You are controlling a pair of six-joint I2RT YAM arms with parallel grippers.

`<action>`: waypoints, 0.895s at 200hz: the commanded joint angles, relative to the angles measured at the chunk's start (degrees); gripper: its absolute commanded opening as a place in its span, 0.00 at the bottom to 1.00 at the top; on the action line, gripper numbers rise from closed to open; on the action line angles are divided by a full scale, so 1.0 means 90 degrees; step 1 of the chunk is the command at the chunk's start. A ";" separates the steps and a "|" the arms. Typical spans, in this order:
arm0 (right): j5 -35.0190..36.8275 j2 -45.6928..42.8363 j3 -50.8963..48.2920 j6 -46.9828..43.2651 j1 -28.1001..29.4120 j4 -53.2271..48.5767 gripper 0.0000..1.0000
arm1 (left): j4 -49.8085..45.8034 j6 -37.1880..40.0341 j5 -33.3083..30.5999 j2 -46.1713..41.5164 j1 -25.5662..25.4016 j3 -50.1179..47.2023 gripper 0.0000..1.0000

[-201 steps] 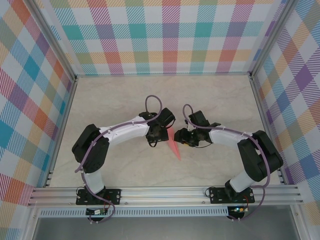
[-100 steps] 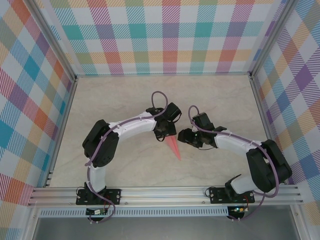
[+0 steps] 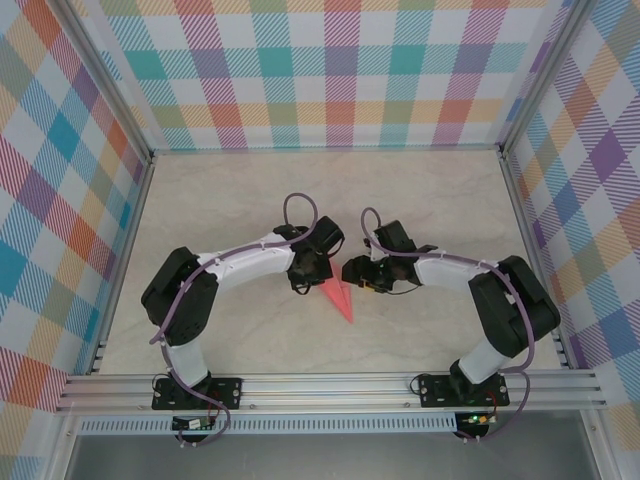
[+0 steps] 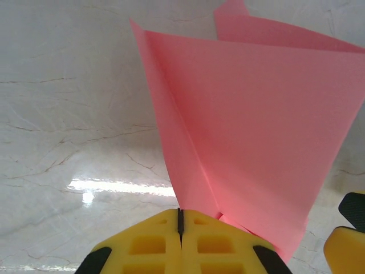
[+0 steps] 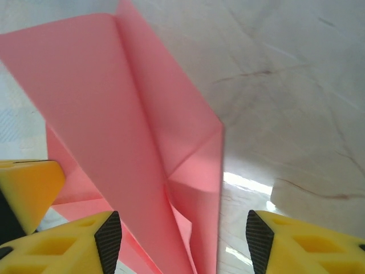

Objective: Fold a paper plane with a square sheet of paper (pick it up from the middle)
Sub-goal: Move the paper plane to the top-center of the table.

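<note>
The paper plane (image 3: 341,300) is a salmon-pink pointed dart on the table between the two arms, its tip toward the near edge. In the left wrist view its wing (image 4: 256,125) rises straight from the seam of my left gripper (image 4: 180,217), whose jaws are pressed together on the paper's edge. From above, the left gripper (image 3: 312,282) sits at the plane's far left end. My right gripper (image 5: 182,240) stands open, a folded layer of the plane (image 5: 114,97) running down between its fingers. It is at the plane's far right end (image 3: 352,272).
The pale marble tabletop (image 3: 230,200) is boxed in by plaid walls (image 3: 60,180) on three sides. An aluminium rail (image 3: 330,385) runs along the near edge, with both arm bases bolted to it. Each wrist view catches a yellow finger (image 4: 348,240) of the other gripper close by.
My left gripper has closed on the paper and drawn back left and toward me. The plane has shifted slightly left. The right jaws have opened a little wider.
</note>
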 commanded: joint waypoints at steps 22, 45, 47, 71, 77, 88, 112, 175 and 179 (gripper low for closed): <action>-0.0597 0.0165 0.0243 -0.0359 0.0149 0.0271 0.61 | -0.0032 0.0022 -0.0157 -0.0245 0.0052 -0.0109 0.03; -0.0655 0.0206 0.0202 -0.0339 0.0200 0.0363 0.62 | -0.0033 0.0020 -0.0158 -0.0260 0.0054 -0.0140 0.03; -0.0657 0.0217 0.0201 -0.0343 0.0204 0.0350 0.62 | -0.0032 0.0020 -0.0157 -0.0257 0.0058 -0.0144 0.03; -0.0715 0.0259 0.0107 -0.0332 0.0234 0.0527 0.65 | -0.0032 0.0020 -0.0133 -0.0258 0.0055 -0.0152 0.03; -0.0793 0.0256 0.0086 -0.0334 0.0237 0.0600 0.65 | -0.0023 0.0024 -0.0129 -0.0256 0.0057 -0.0151 0.03; -0.0944 0.0277 0.0065 -0.0355 0.0244 0.0691 0.67 | -0.0022 0.0014 -0.0139 -0.0267 0.0064 -0.0166 0.03; -0.1035 0.0310 0.0031 -0.0391 0.0283 0.0741 0.68 | 0.0005 0.0011 -0.0123 -0.0256 0.0060 -0.0161 0.03; -0.0899 0.0348 0.0030 -0.0500 0.0424 0.0568 0.66 | 0.0056 -0.0037 -0.0099 -0.0266 0.0064 -0.0202 0.03; -0.0837 0.0348 0.0021 -0.0495 0.0437 0.0549 0.66 | 0.0063 -0.0038 -0.0099 -0.0266 0.0057 -0.0211 0.03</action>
